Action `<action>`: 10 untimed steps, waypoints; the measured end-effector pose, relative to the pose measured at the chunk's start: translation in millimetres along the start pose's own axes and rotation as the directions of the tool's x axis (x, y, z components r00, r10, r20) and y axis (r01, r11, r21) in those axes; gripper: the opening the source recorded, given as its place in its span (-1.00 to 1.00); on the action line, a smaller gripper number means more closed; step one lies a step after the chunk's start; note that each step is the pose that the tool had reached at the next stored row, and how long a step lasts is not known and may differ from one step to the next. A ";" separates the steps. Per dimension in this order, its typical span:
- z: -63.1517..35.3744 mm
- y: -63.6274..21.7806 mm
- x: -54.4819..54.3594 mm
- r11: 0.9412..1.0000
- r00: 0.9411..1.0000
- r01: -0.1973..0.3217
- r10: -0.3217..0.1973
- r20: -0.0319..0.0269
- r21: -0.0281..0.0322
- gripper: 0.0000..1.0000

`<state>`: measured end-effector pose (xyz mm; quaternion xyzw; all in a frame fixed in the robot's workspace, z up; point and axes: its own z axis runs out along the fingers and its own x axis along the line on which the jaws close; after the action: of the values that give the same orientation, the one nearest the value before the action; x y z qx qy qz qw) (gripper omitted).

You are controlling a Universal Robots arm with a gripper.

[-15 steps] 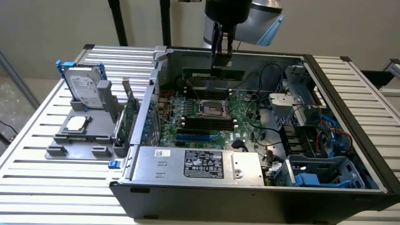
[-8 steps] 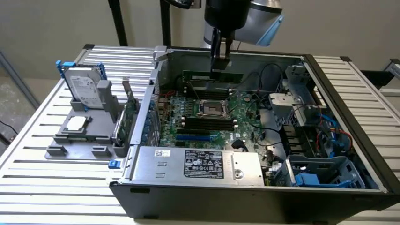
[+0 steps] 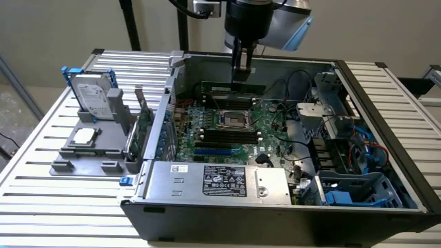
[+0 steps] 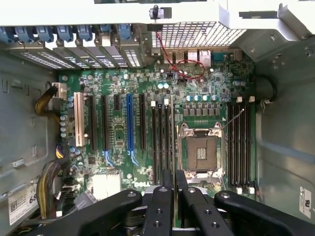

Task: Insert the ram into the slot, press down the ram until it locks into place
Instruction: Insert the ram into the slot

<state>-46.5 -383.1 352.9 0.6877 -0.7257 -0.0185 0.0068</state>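
My gripper (image 3: pixel 241 76) comes down from above into the open computer case, shut on the ram (image 3: pixel 219 88), a long thin green stick held level and on edge. It hangs above the far part of the motherboard, behind the square processor socket (image 3: pixel 233 120). Black memory slots (image 3: pixel 219 135) lie in a parallel group on the near side of that socket. In the wrist view the slots (image 4: pixel 162 142) run beside the socket, with a second group (image 4: pixel 241 142) on its other side. The black fingers (image 4: pixel 158 206) stand close together, and only a thin green sliver shows between them.
A blue socket (image 3: pixel 214 151) lies near the power supply (image 3: pixel 220 181). Cables and a drive cage (image 3: pixel 344 134) crowd the exterior view's right side of the case. Outside the case, on the left, are a hard drive (image 3: pixel 93 95), a grey holder (image 3: pixel 86 147) and a wide green card (image 3: pixel 142 126).
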 end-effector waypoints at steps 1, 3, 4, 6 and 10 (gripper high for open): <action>1.8 0.0 -0.6 1.000 1.000 -0.001 0.001 0.000 0.000 -0.73; 5.4 -0.2 -1.4 1.000 1.000 -0.001 0.001 0.000 0.000 -0.73; 7.2 -0.3 -1.5 1.000 1.000 -0.002 0.002 0.000 0.000 -0.73; 10.8 -0.3 -1.5 1.000 1.000 -0.007 0.007 0.000 0.000 -0.73; 18.2 -0.6 -1.3 1.000 1.000 -0.020 0.020 0.001 0.000 -0.73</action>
<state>-46.5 -381.4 334.7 0.6803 -0.7327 -0.0185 0.0067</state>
